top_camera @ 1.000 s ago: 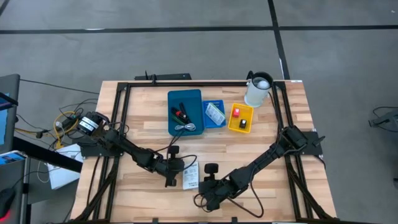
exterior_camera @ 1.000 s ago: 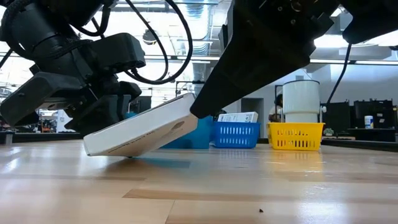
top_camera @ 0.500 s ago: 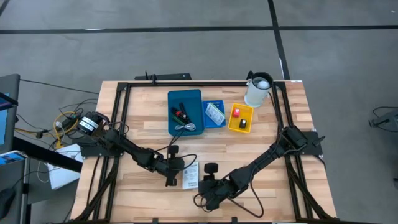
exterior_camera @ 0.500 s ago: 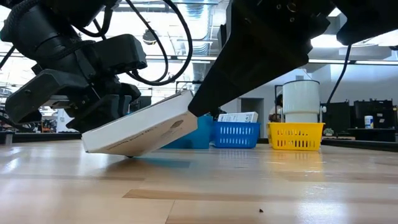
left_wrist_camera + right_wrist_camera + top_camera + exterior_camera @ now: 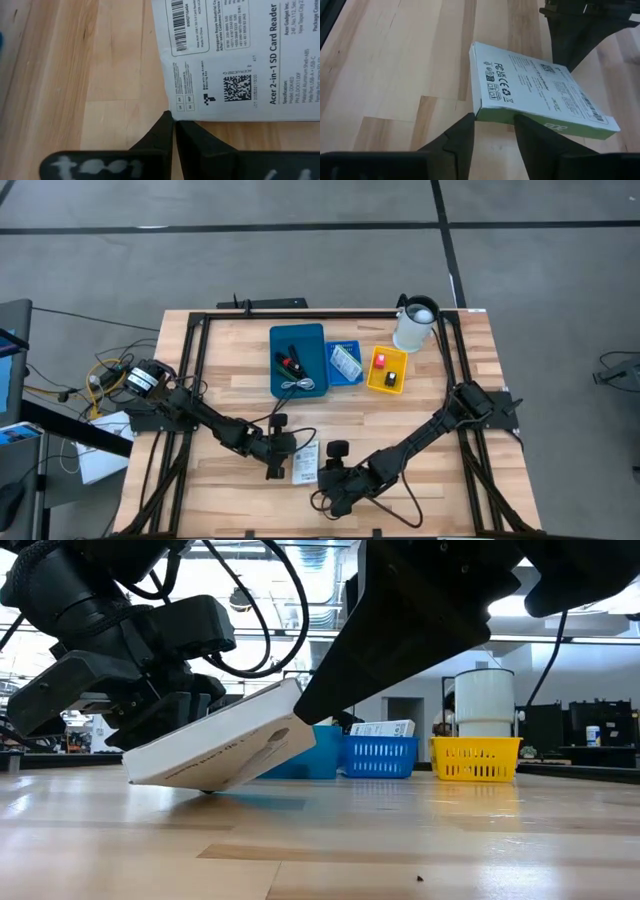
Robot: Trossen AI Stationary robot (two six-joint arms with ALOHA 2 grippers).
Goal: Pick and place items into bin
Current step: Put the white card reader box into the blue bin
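A flat white printed packet (image 5: 305, 465) sits tilted near the table's front, between my two grippers. Its lower edge (image 5: 205, 787) is on the wood and the end by my right gripper is raised. My left gripper (image 5: 172, 120) is shut, its tips at one corner of the packet. My right gripper (image 5: 495, 132) is open, with the packet's opposite, raised corner between its two fingers. Across the table stand a large blue bin (image 5: 298, 360), a small blue basket (image 5: 345, 363) and a yellow basket (image 5: 387, 370), each holding small items. My left gripper's shut fingertips (image 5: 165, 122) meet the packet's corner (image 5: 169, 109) beside the small printed marks. They come slanting down from the table's left. My right gripper's fingers (image 5: 465, 132) flank the packet's raised corner (image 5: 479, 112) with the green side edge; whether they touch it, I cannot tell.
A white cylindrical jug (image 5: 415, 325) stands at the far right, behind the yellow basket. A black frame rail (image 5: 300, 315) runs around the table. Bare wood lies between the packet and the bins.
The packet has shifted a little toward my left gripper, and its raised end now stands slightly higher. Both arms have stayed about where they were.
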